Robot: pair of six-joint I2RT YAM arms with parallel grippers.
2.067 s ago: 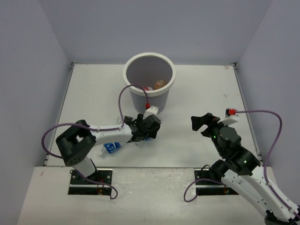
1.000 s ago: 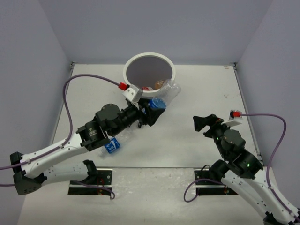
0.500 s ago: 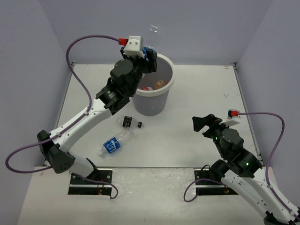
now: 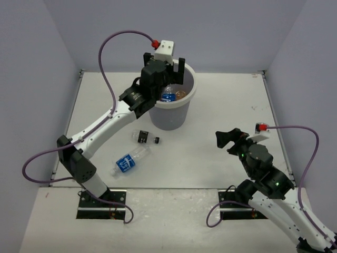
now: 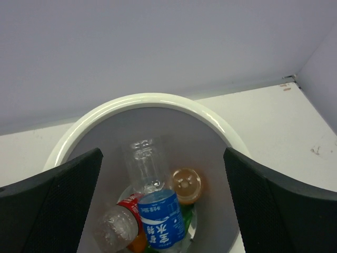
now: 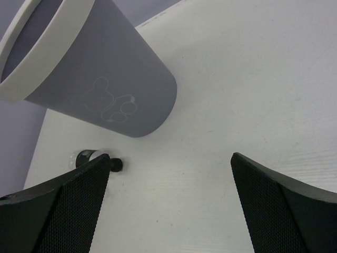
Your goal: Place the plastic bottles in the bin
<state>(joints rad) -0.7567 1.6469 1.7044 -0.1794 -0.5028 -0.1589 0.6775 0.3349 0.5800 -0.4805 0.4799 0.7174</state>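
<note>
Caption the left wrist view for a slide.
Open left hand over the bin, a blue-labelled bottle inside among other bottles.

Overhead camera faces down from behind my arms. Left wrist stares into the round grey white-rimmed bin (image 5: 158, 100); right sees its side.

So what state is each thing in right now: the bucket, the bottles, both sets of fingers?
bin, upright, several bottles inside.
blue-label bottle in the bin, resting on the others.
dark-label bottle, lying on the table, outside the bin.
blue-label bottle on the table, lying on its side, outside the bin.
left fingers, open, empty, above the bin.
right fingers, open, empty.
</note>
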